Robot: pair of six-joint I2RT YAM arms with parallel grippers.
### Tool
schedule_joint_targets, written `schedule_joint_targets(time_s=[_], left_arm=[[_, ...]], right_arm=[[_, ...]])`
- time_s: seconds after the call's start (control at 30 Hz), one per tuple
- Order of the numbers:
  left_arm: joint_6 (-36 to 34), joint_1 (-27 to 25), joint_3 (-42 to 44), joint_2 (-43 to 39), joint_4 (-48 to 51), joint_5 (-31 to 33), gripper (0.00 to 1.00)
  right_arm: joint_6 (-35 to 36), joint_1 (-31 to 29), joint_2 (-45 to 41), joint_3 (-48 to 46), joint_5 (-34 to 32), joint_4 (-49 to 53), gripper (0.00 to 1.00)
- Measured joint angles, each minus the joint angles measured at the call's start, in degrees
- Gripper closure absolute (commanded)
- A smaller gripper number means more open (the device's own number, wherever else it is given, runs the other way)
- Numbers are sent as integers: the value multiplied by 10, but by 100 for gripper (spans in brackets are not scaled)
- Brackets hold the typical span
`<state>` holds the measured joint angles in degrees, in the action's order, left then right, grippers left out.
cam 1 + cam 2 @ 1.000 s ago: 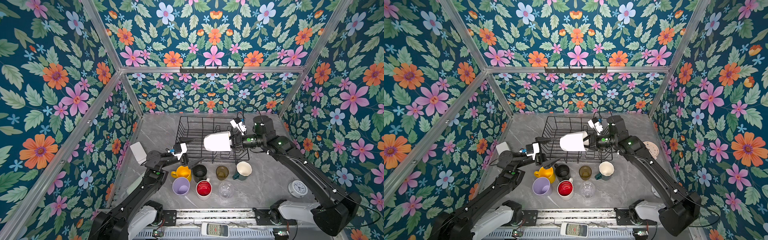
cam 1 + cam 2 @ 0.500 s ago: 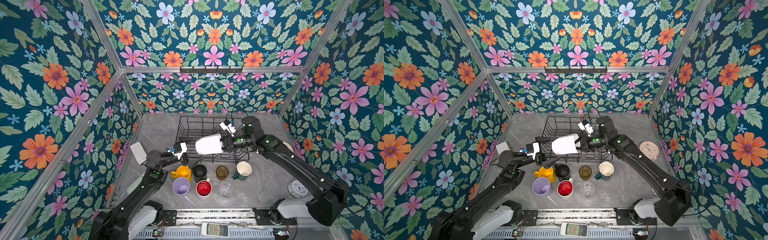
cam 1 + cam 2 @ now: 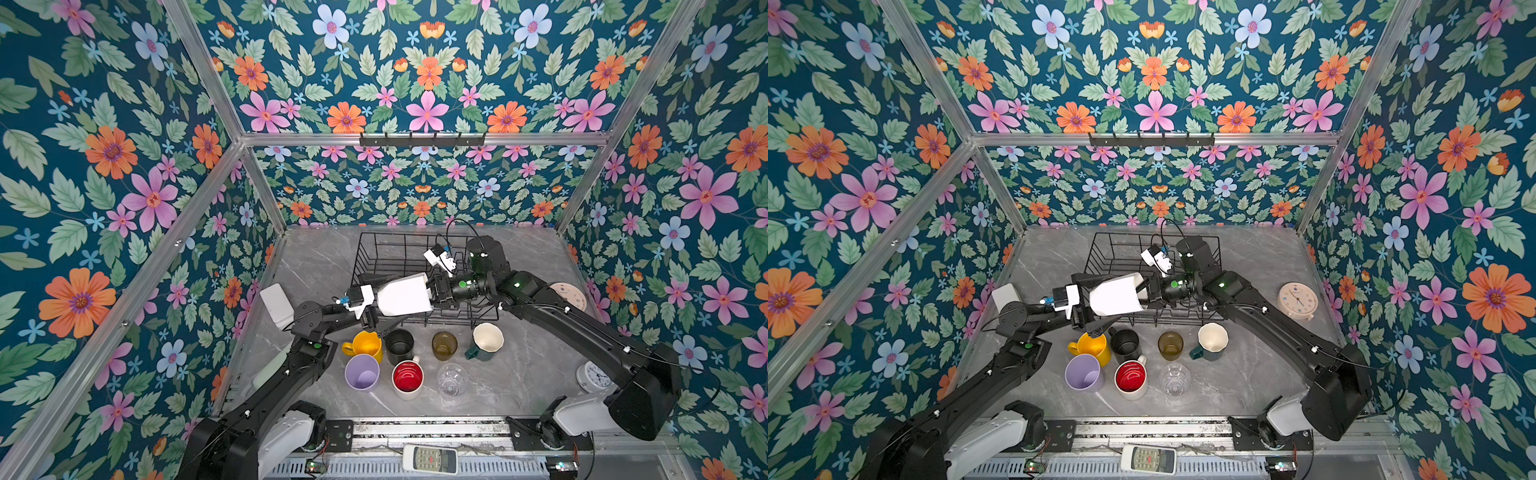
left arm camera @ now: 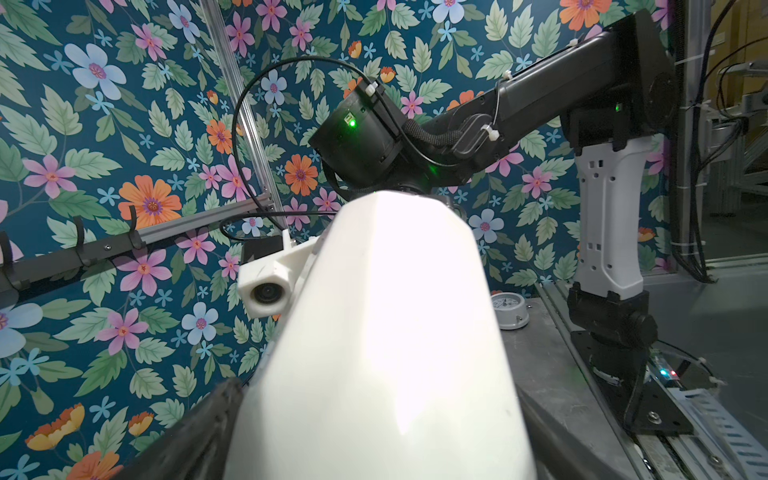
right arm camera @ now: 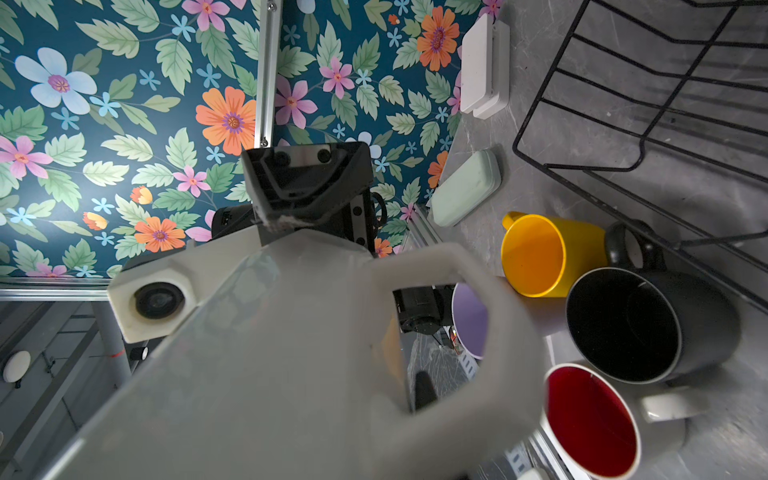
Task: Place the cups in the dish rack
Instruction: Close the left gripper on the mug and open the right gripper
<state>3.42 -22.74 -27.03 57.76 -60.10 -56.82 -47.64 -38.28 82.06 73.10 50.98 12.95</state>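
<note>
White mug (image 3: 403, 296): plain, faceted, lying sideways in air over dish rack (image 3: 365, 253) front-left corner. My right gripper (image 3: 433, 291) pinching its rim, tips hidden. My left gripper (image 3: 372, 302) spread around base; contact unclear. Handle only in right wrist view, blurred.

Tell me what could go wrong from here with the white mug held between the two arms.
1. The white mug lies sideways in the air, pinched at its rim by the right gripper. The left gripper stands open around its base. Releasing before the left closes could drop it onto the dish rack's front edge or the yellow mug and black mug nearby.
2. Both grippers crowd the mug, so they may collide.
</note>
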Motion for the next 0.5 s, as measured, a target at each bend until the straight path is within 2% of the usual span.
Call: schedule_joint_targets(time_s=[0.5], left_arm=[[31, 1, 1, 11, -35, -22, 6]], right_arm=[[-23, -19, 25, -1, 14, -47, 100]])
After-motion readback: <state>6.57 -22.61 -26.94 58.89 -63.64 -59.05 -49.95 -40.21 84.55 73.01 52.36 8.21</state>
